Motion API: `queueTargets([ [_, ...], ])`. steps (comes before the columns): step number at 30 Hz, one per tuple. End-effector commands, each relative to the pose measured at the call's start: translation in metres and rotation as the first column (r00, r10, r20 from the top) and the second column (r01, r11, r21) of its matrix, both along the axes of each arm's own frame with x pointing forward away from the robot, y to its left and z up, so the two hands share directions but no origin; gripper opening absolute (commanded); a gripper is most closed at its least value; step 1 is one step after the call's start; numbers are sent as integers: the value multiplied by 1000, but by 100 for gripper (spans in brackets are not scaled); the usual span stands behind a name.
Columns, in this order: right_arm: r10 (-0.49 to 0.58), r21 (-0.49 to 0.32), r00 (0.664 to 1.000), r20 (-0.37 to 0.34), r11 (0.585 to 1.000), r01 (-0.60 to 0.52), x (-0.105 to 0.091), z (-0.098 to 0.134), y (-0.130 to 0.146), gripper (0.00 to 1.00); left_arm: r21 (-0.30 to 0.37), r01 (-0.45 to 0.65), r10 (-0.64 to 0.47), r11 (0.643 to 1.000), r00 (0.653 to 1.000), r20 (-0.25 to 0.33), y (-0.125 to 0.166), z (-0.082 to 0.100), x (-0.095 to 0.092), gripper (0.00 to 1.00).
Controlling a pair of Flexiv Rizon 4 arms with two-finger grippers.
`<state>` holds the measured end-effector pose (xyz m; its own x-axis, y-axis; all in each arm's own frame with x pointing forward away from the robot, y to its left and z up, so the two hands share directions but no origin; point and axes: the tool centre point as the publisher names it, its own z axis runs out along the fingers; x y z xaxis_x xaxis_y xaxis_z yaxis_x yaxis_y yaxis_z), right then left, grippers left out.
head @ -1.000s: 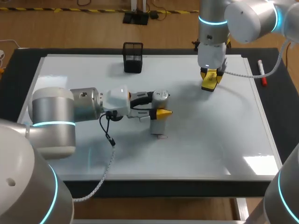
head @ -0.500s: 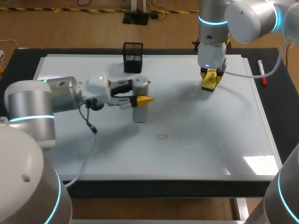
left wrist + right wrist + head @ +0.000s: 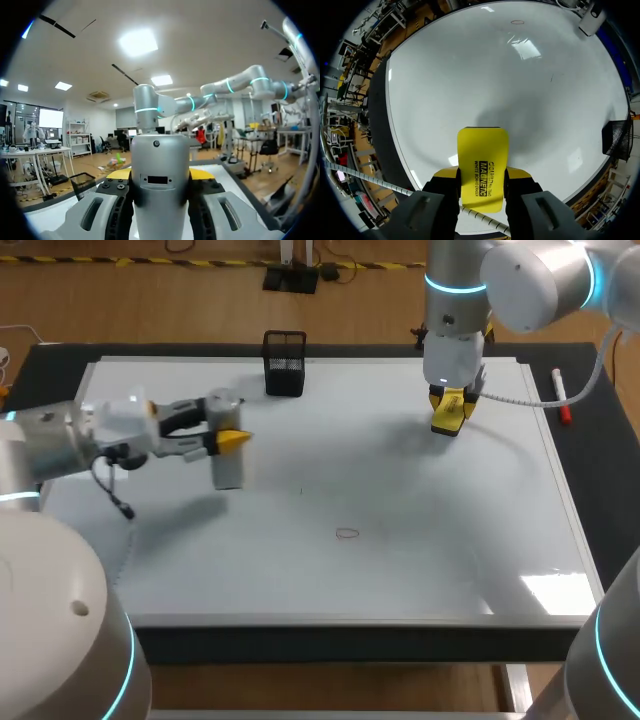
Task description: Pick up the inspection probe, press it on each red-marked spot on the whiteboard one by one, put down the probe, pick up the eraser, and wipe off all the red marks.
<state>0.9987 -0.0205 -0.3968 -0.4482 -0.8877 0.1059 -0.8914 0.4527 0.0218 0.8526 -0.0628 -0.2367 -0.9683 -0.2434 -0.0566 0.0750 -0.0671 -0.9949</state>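
Observation:
My left gripper (image 3: 232, 440) is shut on the silver inspection probe (image 3: 227, 458), held upright over the left part of the whiteboard (image 3: 420, 540). In the left wrist view the probe (image 3: 160, 185) fills the gap between the yellow tips of the left gripper (image 3: 160, 175). A small red ring mark (image 3: 347, 533) lies on the board's middle, apart from the probe. My right gripper (image 3: 450, 410) hangs over the board's far right, shut on the yellow eraser (image 3: 449, 420). The right wrist view shows the eraser (image 3: 483, 165) between the fingers of the right gripper (image 3: 483, 176), with the red mark (image 3: 517, 22) far ahead.
A black mesh basket (image 3: 284, 363) stands at the board's far edge. A red-capped marker (image 3: 561, 397) lies on the dark mat to the right of the board. A faint small dot (image 3: 300, 490) shows on the board near the middle.
My left arm has swung left and away from the red ring mark, carrying the probe to the board's left part. The right arm and eraser have stayed still.

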Motion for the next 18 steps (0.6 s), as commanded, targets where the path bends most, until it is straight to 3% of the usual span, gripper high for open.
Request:
queueTargets([
  [1, 2, -3, 1000, -1, 1000, -2, 1, 1, 0, 0, -1, -10, 10, 1000, 1000, -3, 51, 6, 0, 0],
  [9, 2, -3, 1000, -1, 1000, -2, 1, 1, 0, 0, -32, -53, 53, 998, 999, 0, 95, 3, 13, 0],
  [18, 2, -3, 1000, -1, 1000, -2, 1, 1, 0, 0, -55, -72, 73, 996, 997, 18, 124, 5, 11, 0],
])
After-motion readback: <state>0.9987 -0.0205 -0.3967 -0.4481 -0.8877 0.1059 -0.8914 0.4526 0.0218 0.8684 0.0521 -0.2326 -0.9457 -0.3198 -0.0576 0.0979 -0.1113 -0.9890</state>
